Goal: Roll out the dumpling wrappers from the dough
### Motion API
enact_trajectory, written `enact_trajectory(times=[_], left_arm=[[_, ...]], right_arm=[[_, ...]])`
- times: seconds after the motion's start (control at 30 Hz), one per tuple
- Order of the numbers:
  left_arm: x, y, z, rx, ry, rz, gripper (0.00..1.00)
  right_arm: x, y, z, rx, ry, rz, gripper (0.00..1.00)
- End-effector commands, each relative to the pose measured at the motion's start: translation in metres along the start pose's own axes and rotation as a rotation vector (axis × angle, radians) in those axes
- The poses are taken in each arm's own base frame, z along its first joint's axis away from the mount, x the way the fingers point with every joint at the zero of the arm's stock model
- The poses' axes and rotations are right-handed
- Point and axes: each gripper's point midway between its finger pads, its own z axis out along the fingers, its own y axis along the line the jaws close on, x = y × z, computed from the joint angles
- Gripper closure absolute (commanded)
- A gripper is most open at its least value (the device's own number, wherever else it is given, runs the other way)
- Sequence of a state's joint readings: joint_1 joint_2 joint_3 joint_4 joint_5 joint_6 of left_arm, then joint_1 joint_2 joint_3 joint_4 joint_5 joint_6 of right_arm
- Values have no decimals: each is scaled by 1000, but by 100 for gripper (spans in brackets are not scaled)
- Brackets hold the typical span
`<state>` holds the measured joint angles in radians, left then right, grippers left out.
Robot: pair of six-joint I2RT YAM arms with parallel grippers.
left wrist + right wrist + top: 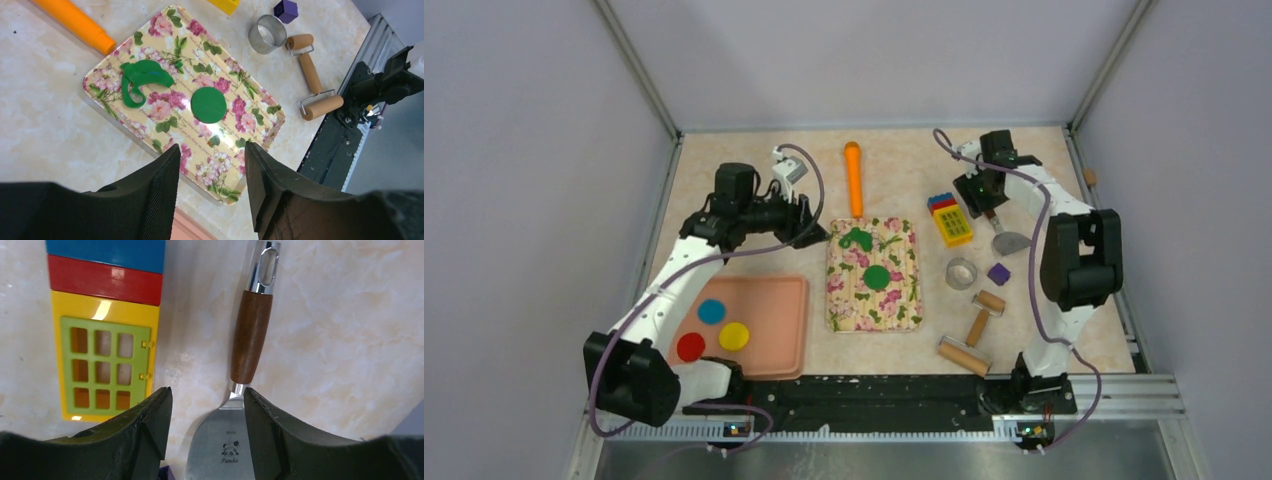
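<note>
The dough [856, 240] [142, 80] is a ragged dark green piece at the far end of the floral mat [902, 310] [235, 100]. A neat round green wrapper [876, 277] [208, 104] lies mid-mat. Blue [712, 311], yellow [734, 336] and red [691, 347] wrappers lie in the pink tray [774, 330]. My left gripper [816, 228] [211, 147] hovers open and empty beside the mat's left edge. My right gripper [987, 210] [207, 391] hangs over a steel spatula [1010, 242] [222, 440] lying on the table, jaws apart astride its neck.
An orange rolling pin [854, 175] [75, 20] lies behind the mat. Right of the mat are a metal ring cutter [961, 272] [267, 34], a purple block [999, 272], a wooden roller [972, 340] [312, 75] and a stack of toy blocks [949, 218] [105, 355].
</note>
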<state>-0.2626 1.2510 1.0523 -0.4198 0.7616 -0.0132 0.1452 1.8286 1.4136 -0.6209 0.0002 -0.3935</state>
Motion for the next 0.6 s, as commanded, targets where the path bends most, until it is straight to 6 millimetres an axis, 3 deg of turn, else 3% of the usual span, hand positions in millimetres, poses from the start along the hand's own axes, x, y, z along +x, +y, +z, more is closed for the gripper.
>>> enact_trajectory(times=[0.0, 0.23, 0.4, 0.57], left_arm=[[23, -1, -11, -27, 61, 38, 46], [31, -7, -20, -26, 91, 71, 46], [33, -5, -22, -31, 106, 90, 46], [31, -5, -20, -21, 97, 87, 46]], right_arm=[[-2, -19, 19, 57, 18, -5, 44], [-1, -29, 40, 48, 42, 31, 44], [-13, -28, 28, 25, 10, 31, 44], [-24, -40, 17, 55, -31, 50, 43]])
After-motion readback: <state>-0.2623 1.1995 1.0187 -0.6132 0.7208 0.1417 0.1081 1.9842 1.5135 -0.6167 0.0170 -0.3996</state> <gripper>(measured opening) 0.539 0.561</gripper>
